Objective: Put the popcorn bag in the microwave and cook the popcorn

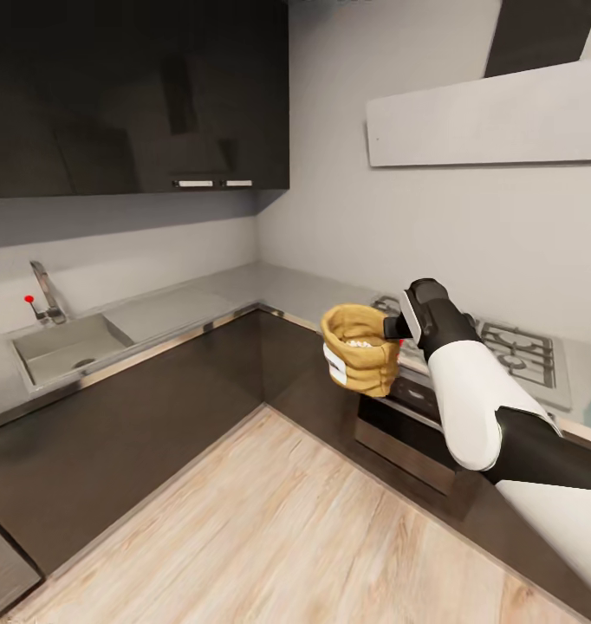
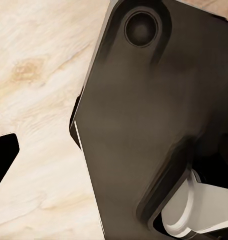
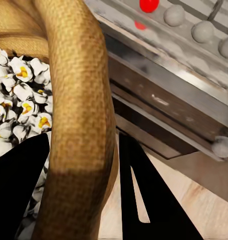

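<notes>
Tan popcorn bag (image 1: 360,348) upright, mouth up | right fingers (image 3: 139,200) pinch rim

Count by kind, head view:

- Bag (image 1: 359,349): 1, with popcorn (image 1: 361,343) inside; the pieces are too many to count.
- Gripper (image 1: 398,328): 1, closed on the bag rim.
- Sink (image 1: 60,348): 1, with 1 tap (image 1: 44,290).
- Hob (image 1: 503,348): 1.
- Hood (image 1: 486,114): 1.
- Cabinet handles (image 1: 214,183): 2.
- Oven (image 1: 408,416): 1.

Right wrist view: grey knobs (image 3: 174,15): 3 visible above the oven; red knob (image 3: 149,5): 1.
</notes>
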### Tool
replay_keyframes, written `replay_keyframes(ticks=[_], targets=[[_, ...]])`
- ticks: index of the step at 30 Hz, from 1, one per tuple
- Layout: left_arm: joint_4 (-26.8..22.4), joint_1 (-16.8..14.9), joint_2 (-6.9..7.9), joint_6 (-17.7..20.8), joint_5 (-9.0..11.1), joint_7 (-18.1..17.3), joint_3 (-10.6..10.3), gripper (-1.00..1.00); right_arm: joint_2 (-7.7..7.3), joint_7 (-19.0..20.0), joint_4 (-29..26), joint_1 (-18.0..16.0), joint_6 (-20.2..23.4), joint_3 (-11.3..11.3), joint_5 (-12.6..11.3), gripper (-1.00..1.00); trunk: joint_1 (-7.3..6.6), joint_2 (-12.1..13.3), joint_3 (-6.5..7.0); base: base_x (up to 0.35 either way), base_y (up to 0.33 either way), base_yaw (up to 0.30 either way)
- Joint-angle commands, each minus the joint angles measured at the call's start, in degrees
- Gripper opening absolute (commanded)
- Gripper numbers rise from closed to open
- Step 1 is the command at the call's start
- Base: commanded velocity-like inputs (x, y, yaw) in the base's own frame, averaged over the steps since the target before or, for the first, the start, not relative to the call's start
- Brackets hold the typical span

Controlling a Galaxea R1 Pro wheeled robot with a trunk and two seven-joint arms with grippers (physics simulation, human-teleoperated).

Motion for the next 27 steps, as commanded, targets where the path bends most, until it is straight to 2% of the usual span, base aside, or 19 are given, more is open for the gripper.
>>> replay_keyframes(ticks=[1,11,27], targets=[[-0.08,0.01,-0.02,-0.1,0.2,0.15,0.07,1.0,0.08,-0.36,-0.04,-0.07,0.1,-0.36,-0.24,-1.0,-0.03,-0.05,-0.07,-0.34,0.0,0.0],[-0.08,0.02,-0.03,-0.1,0.24,0.15,0.04,1.0,0.08,-0.46,2.38,-0.06,0.1,-0.31,-0.25,-1.0,-0.03,-0.05,-0.07,-0.293,0.097,-0.039],[-0.08,0.01,-0.02,-0.1,0.24,0.15,-0.06,1.0,0.08,-0.48,2.51,-0.06,0.1,-0.33,-0.15,-1.0,-0.03,-0.05,-0.07,-0.008,0.007,-0.241]])
